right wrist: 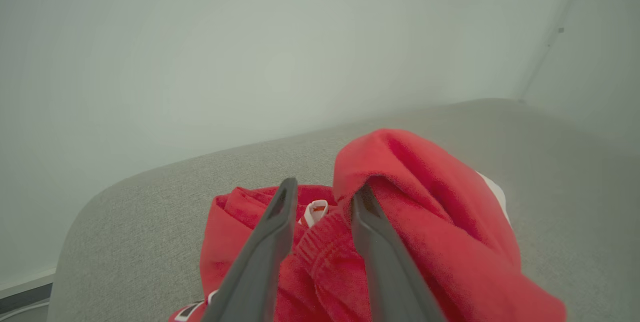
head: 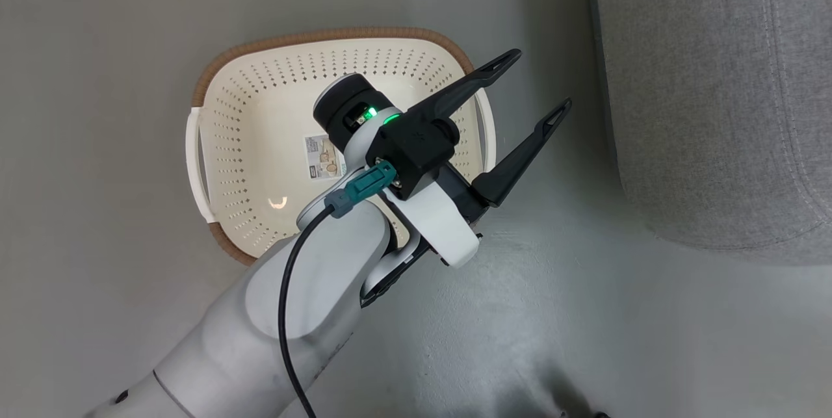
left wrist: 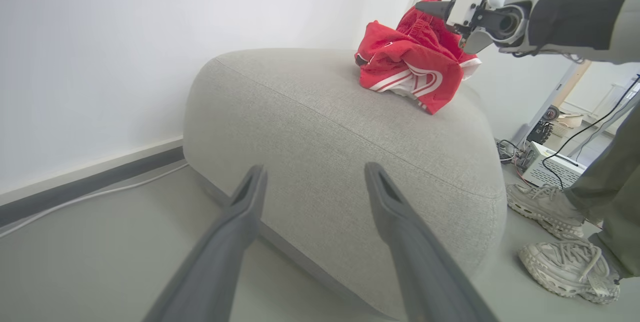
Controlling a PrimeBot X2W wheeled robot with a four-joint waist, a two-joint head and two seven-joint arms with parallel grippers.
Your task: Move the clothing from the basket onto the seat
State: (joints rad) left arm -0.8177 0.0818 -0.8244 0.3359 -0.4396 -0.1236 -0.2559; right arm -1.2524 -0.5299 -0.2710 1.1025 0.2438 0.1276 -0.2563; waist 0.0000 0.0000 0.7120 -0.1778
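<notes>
The red clothing [left wrist: 410,61] with white stripes lies bunched on top of the grey seat [left wrist: 325,121]. My right gripper [right wrist: 325,189] is down in that clothing [right wrist: 430,222], jaws parted a little, with a ribbed red fold lying loose between the fingers. From the left wrist view, my right gripper [left wrist: 440,9] reaches in from the upper right. My left gripper [head: 541,78] hangs open and empty over the right rim of the basket [head: 325,38], fingers pointing toward the seat [head: 715,93]. The cream basket holds nothing but its paper label [head: 323,156].
A person stands by the seat's far side; two pale shoes [left wrist: 545,207] and a trouser leg [left wrist: 615,187] show. A white box with cables [left wrist: 550,169] sits on the floor behind them. A white cable [left wrist: 100,194] runs along the wall's dark skirting.
</notes>
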